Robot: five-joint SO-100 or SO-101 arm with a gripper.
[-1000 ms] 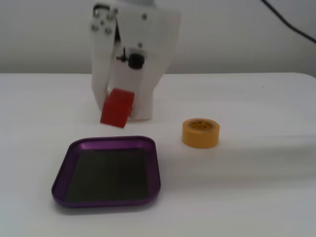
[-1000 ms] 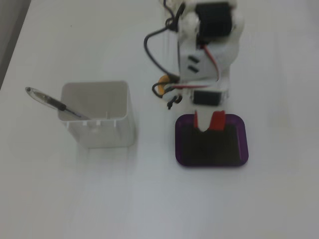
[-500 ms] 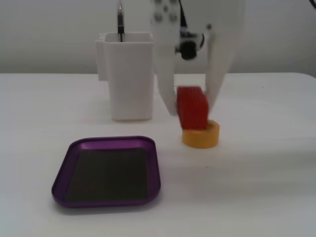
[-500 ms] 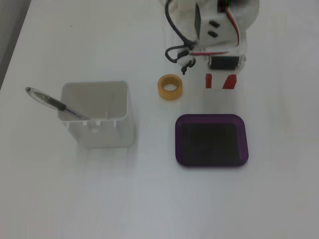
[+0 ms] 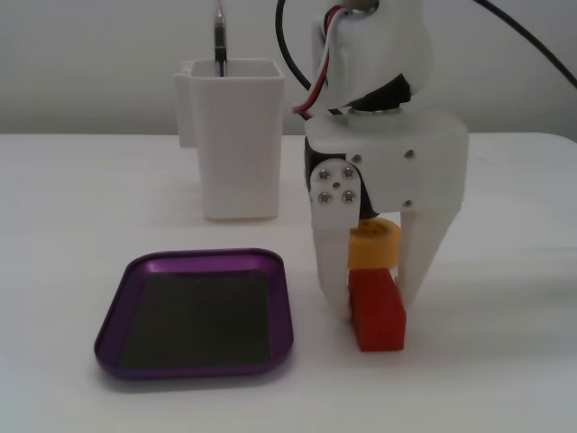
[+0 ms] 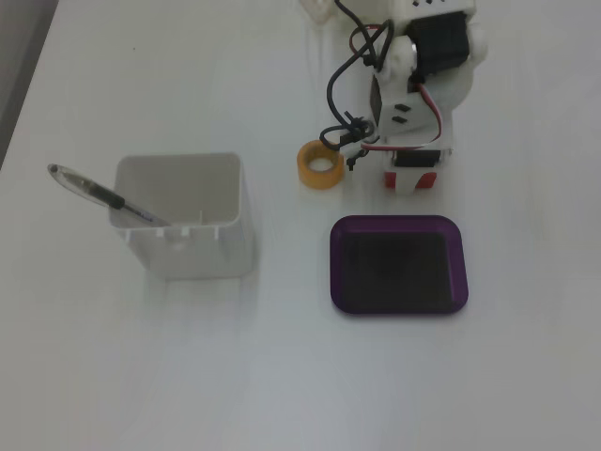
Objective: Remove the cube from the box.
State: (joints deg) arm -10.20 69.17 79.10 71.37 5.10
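The red cube [image 5: 377,311] stands outside the box, low at the white table to the right of it and just in front of the yellow tape roll [image 5: 374,242]. My gripper [image 5: 374,302] comes down from above and is shut on the cube, one white finger on each side. The box [image 5: 203,260] is a shallow purple tray with a dark floor and nothing in it. In the view from above, the box [image 6: 398,222] lies below my gripper [image 6: 410,181]. There only a red sliver of the cube [image 6: 425,182] shows under the arm.
A tall white container [image 5: 239,135] with a pen [image 5: 219,36] in it stands behind the box; from above the container [image 6: 188,246] sits left of the box, its pen [image 6: 99,193] leaning out. The tape roll [image 6: 321,165] lies left of my gripper.
My gripper carried the cube from above the box's far edge, past the tape roll, and lowered it beside the box in front of the roll.
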